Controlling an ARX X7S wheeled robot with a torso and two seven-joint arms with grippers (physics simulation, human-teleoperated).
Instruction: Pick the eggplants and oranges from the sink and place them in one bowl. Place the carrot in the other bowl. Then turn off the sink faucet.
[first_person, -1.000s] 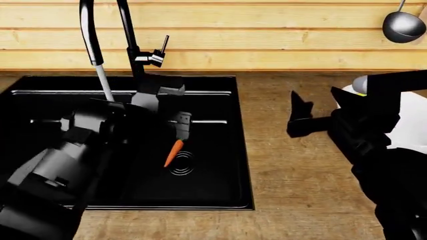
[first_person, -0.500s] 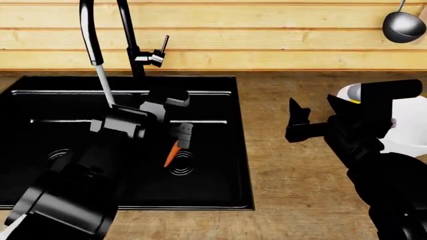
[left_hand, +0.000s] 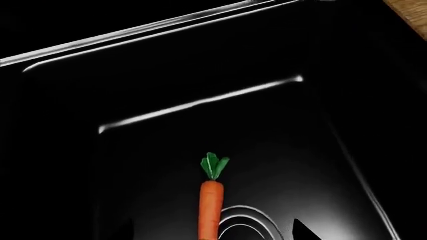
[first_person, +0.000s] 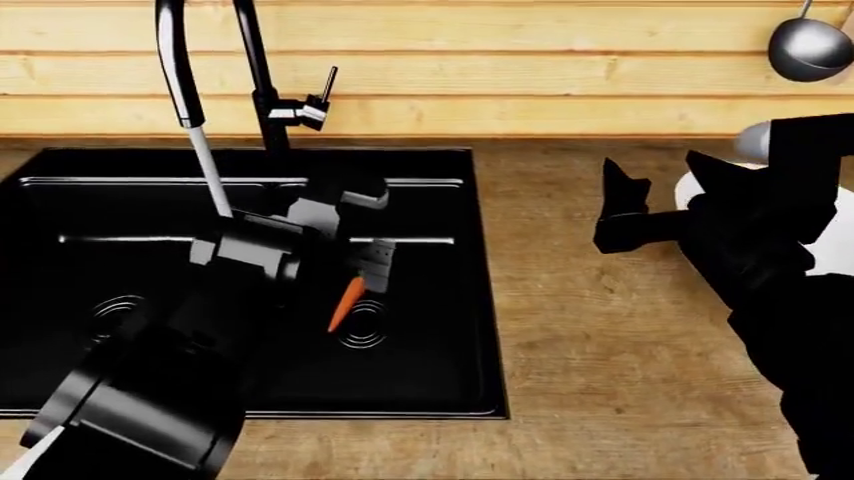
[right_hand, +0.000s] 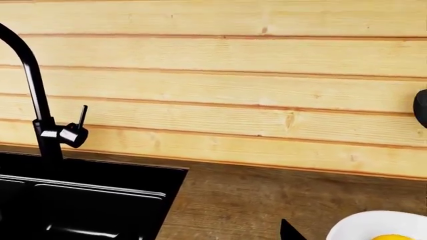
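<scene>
Carrot lay on the floor of the sink's right basin, its tip toward the ringed drain and its green top pointing at the back wall. The risk I judged greatest was a poor pinch: the carrot is thin and tapered, and a grip closing off-centre could roll it aside or squirt it toward the drain. Water ran from the faucet beside the left arm, which could also hide the contact from the head view. The left hand hung just above the carrot's leafy end, near but apparently not touching; its fingers looked spread, with nothing between them. The right hand was over the table, well apart from the sink, beside the white bowl holding something yellow; whether it was open I could not tell.
</scene>
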